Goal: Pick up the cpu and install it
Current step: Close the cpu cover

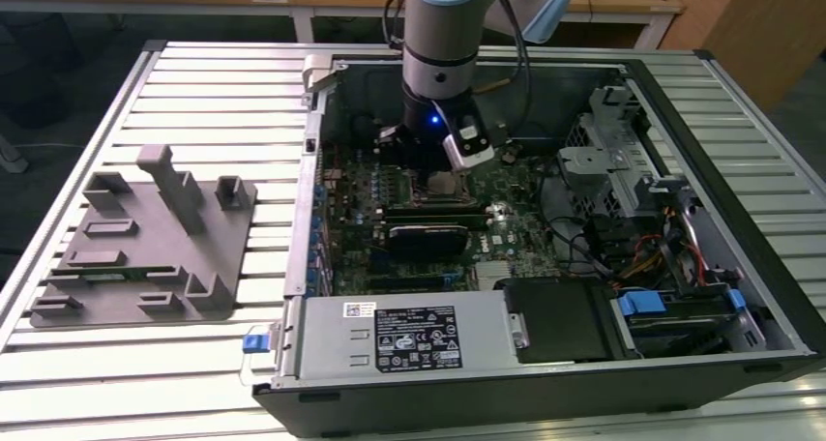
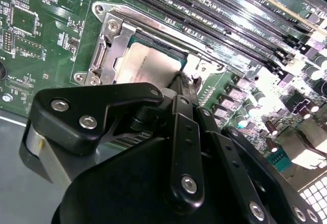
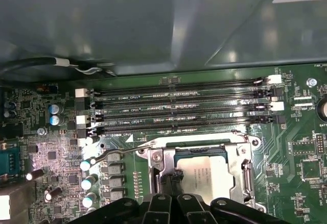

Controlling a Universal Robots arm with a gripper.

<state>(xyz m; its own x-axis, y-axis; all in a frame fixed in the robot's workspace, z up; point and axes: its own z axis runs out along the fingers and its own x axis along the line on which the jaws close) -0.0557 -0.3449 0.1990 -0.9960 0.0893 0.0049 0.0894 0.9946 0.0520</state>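
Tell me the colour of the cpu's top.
The cpu has a shiny silver top, seen best in the second wrist view.

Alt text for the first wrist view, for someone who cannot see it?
The silver-topped cpu lies inside the metal socket frame on a green motherboard, with the black gripper right at the chip's edge. Beside the socket run four long memory slots, and past them is the grey case wall.
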